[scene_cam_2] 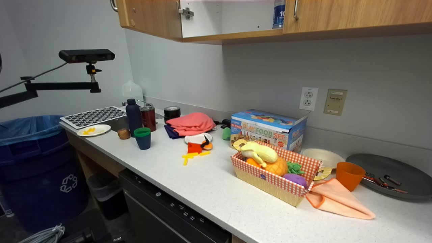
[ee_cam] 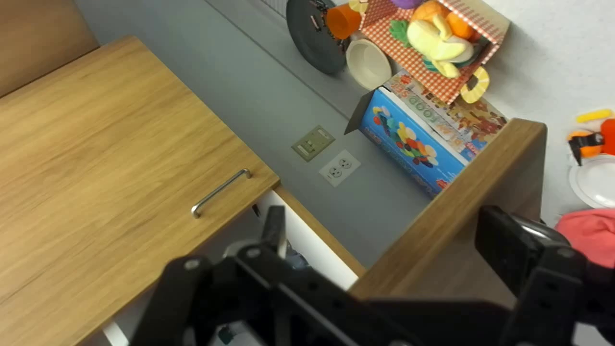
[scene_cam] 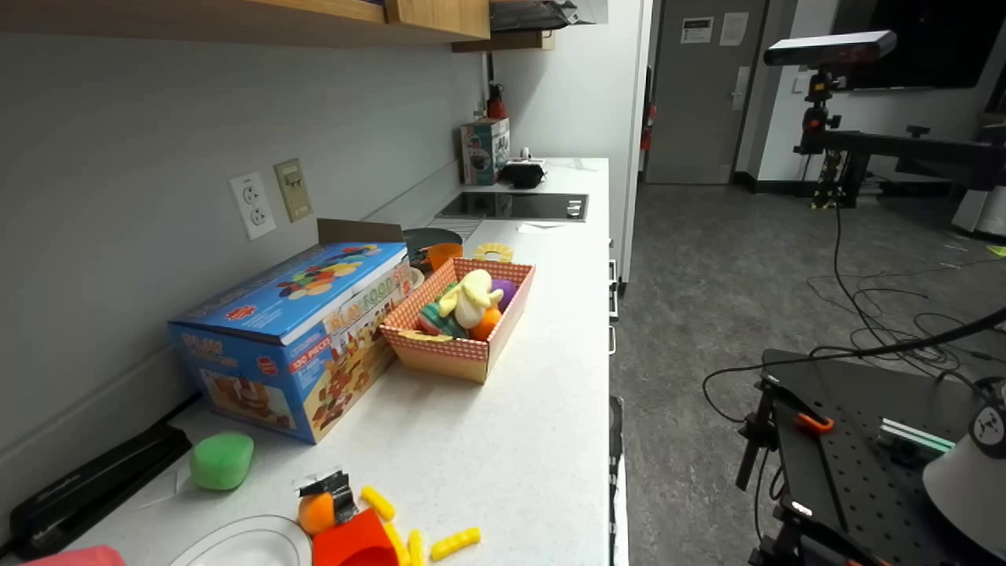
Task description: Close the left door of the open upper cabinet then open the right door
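The upper cabinet (scene_cam_2: 233,38) hangs on the grey wall (scene_cam_2: 263,71) at 12 o'clock in an exterior view, above the white surface (scene_cam_2: 202,189); its left door (scene_cam_2: 152,20) stands swung outward at 11 o'clock and its right door (scene_cam_2: 357,15) is closed at 2. That angle reveals the white interior (scene_cam_2: 243,17), a metal hinge (scene_cam_2: 186,12) and, at 1 o'clock, a blue-labelled container (scene_cam_2: 279,15). In an exterior view the cabinet appears mostly from beneath, its underside (scene_cam: 220,22) between 10 and 11 o'clock. Only the wrist view shows the claw (ee_cam: 384,226), along the 6 o'clock side, its fingers (ee_cam: 275,226) spread wide with the left door's edge between them; whether they touch it, I cannot tell. The right door spreads across 9 o'clock there, its metal handle (ee_cam: 221,193) between 8 and 9. Below the cabinet, all three views take in the play food box (scene_cam_2: 260,133) and, just beside it, the checked basket (scene_cam_2: 266,187). Farther out, the black cooktop (scene_cam: 515,206) at 12 o'clock and white arm base (scene_cam: 967,487) at 4 show in an exterior view alone; so do the dark blue bottle (scene_cam_2: 134,118) at 9 and the recycling bin (scene_cam_2: 37,182) at 8, in an exterior view.
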